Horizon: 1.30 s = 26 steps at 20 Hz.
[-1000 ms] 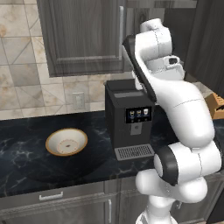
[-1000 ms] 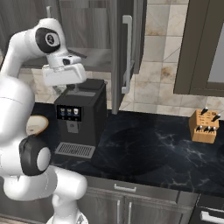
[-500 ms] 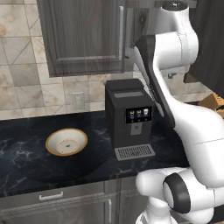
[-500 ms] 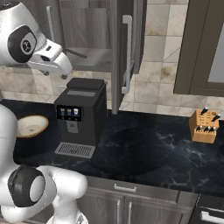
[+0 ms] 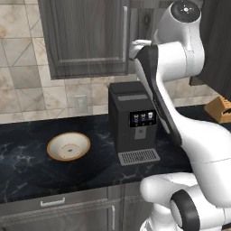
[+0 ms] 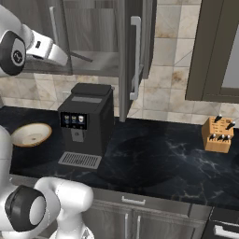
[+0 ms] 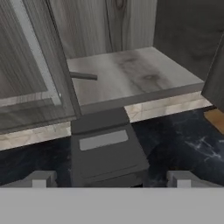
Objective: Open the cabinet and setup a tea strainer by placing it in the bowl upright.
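The bowl (image 5: 68, 146) rests on the worktop (image 5: 27, 176), left of the coffee machine (image 5: 133, 122), ready to receive. The cabinet (image 7: 131, 74) is open; a thin handle, likely the strainer's (image 7: 83, 76), lies on its shelf. The gripper (image 7: 111, 178) is released, facing the shelf.

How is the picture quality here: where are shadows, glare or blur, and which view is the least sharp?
Left base view: even light, a soft round shadow on the counter around the bowl. Right base view: a faint glossy sheen on the dark counter, no hard glare. Hand view: the least sharp, coarse and blurry; a thin dark handle-like shape on the cabinet shelf cannot be identified.
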{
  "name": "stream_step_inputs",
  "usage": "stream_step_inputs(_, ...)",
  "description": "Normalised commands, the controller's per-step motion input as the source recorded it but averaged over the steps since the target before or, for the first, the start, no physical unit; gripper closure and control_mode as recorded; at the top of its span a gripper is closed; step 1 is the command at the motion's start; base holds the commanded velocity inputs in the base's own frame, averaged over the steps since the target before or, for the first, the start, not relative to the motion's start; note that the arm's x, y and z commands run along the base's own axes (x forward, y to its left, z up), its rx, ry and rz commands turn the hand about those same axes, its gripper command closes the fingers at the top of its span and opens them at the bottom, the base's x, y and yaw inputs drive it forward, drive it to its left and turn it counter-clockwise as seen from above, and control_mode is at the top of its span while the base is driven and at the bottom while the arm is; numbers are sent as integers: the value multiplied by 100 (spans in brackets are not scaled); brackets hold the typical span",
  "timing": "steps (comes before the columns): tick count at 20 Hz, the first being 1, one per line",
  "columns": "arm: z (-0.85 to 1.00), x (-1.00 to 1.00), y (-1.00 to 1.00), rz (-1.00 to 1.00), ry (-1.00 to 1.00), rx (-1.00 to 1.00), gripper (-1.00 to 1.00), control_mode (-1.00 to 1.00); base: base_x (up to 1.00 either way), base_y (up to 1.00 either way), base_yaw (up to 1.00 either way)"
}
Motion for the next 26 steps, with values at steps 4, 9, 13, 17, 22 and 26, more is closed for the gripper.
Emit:
stream_step_inputs(4, 2, 42, -2, 4, 0, 2, -100, -100, 0, 0, 0)
stream_step_inputs(9, 12, 36, 12, 24, -3, -8, -100, -100, 0, 0, 0)
stream_step_inputs(13, 40, 34, 1, 30, -6, -3, -100, -100, 0, 0, 0)
stream_step_inputs(17, 19, 15, 15, 2, -2, -7, -100, -100, 0, 0, 0)
stream_step_inputs(22, 0, 33, 51, -5, 4, -4, -100, -100, 0, 0, 0)
stream_step_inputs(26, 0, 38, 32, -12, 3, 0, -100, -100, 0, 0, 0)
